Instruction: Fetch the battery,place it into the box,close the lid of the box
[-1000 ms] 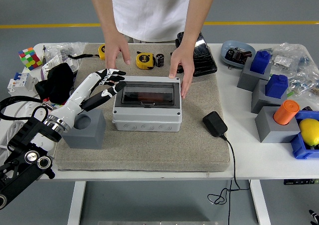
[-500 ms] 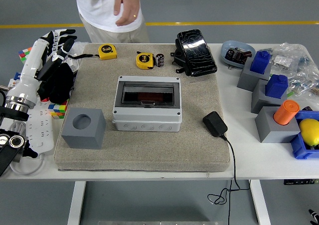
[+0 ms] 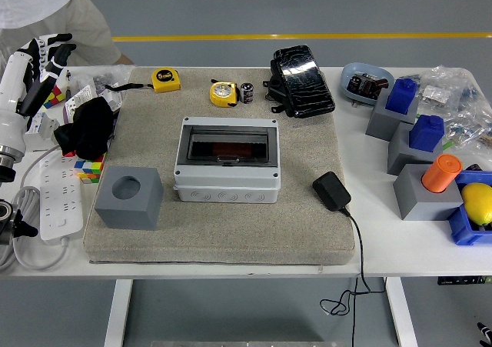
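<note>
White worktop (image 3: 384, 255) covered at centre by a beige mat (image 3: 231, 224). Grey box (image 3: 226, 160) resting mid-mat, its dark see-through lid (image 3: 227, 143) lying flat and closed over the top; something reddish dimly visible beneath the lid, not identifiable. Small black cylindrical battery (image 3: 247, 92) standing upright near the mat's far edge, just beside a yellow tape measure (image 3: 223, 93) and well apart from the box. Second yellow tape measure (image 3: 164, 77) farther left along the same edge. Grey cube (image 3: 129, 198) with a round hole in its top, set at the box's left, near the mat's front-left corner. Black plastic-wrapped bundle (image 3: 301, 81) at the far right of the mat; black power adapter (image 3: 331, 191) to the right of the box, cable trailing over the worktop's near edge. Left hand (image 3: 48, 53) raised at the picture's left edge, away from the box and battery, black-tipped fingers loosely spread and holding nothing. Black cloth (image 3: 86, 126) and white power strip (image 3: 63, 197) lying beside it. Blue and grey blocks (image 3: 403, 128), an orange cylinder (image 3: 441, 173) and a yellow lemon-like object (image 3: 478, 202) crowded at the right end. Person in a white top (image 3: 46, 1) at the far left corner, one hand partly visible.
</note>
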### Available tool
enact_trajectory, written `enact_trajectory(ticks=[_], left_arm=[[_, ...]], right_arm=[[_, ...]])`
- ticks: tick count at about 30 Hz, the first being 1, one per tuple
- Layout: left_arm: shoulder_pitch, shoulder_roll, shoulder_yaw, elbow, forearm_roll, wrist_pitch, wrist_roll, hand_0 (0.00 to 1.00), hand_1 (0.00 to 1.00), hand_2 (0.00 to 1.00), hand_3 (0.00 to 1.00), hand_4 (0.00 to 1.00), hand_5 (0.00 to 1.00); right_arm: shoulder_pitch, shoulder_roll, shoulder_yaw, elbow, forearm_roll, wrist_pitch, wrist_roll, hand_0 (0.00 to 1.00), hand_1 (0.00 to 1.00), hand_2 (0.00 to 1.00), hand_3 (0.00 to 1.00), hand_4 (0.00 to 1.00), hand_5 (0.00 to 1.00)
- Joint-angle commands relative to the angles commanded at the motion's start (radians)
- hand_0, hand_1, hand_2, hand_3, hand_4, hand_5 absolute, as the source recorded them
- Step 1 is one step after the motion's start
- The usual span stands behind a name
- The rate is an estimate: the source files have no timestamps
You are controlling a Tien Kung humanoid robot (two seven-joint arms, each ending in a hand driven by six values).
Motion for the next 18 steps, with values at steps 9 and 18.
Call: enact_trajectory(ticks=[9,18], left_arm=[[0.007,0.005,-0.036,-0.006,0.007,-0.007,0.002,0.668,0.763,0.738,0.757,0.998,0.998],[0.009,0.003,-0.052,-0.013,0.010,-0.015,0.002,0.668,0.763,0.738,0.757,0.998,0.998]], right_arm=[[-0.002,-0.003,0.004,0.000,-0.002,0.006,-0.005,0.635,0.657,0.648,0.534,0.943,0.436],[-0.005,-0.001,0.004,0.000,-0.002,0.009,-0.006,0.636,0.657,0.648,0.534,0.943,0.435]])
